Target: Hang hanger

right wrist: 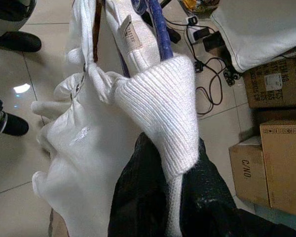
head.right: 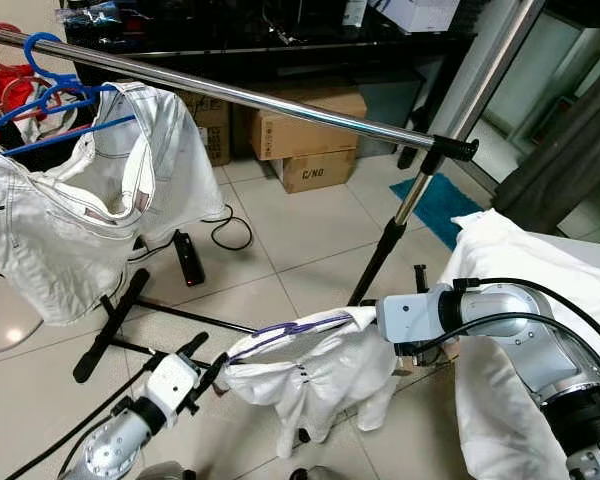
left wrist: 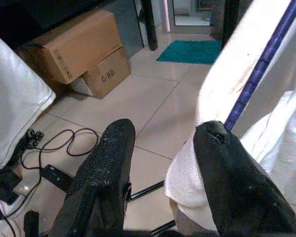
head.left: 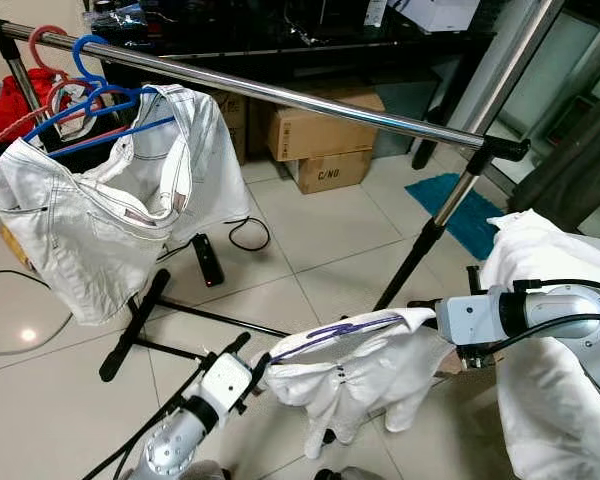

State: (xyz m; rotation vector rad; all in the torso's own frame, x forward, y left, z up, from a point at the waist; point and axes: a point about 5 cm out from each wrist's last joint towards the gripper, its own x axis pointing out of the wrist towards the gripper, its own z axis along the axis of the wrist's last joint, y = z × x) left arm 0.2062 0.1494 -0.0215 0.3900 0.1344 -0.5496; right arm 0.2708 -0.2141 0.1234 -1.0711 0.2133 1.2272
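Note:
A white garment (head.left: 350,375) on a purple hanger (head.left: 335,328) hangs low between my two arms, well below the chrome rail (head.left: 280,95). My right gripper (right wrist: 171,150) is shut on the garment's ribbed knit edge, with the hanger's purple wire (right wrist: 160,34) running just beyond it. At the garment's other end my left gripper (left wrist: 163,143) stands open, one finger (left wrist: 222,163) touching the cloth and the purple wire (left wrist: 259,74) beside it. In the left eye view this gripper (head.left: 248,352) sits right at the hanger's left tip.
White denim (head.left: 100,220) hangs on a blue hanger (head.left: 100,95) at the rail's left end, beside red hangers (head.left: 40,50). The rack's black foot (head.left: 130,325) and slanted post (head.left: 430,235) stand ahead. Cardboard boxes (head.left: 325,135), a cable (head.left: 245,235), a teal mat (head.left: 460,205) and white bedding (head.left: 550,380) surround.

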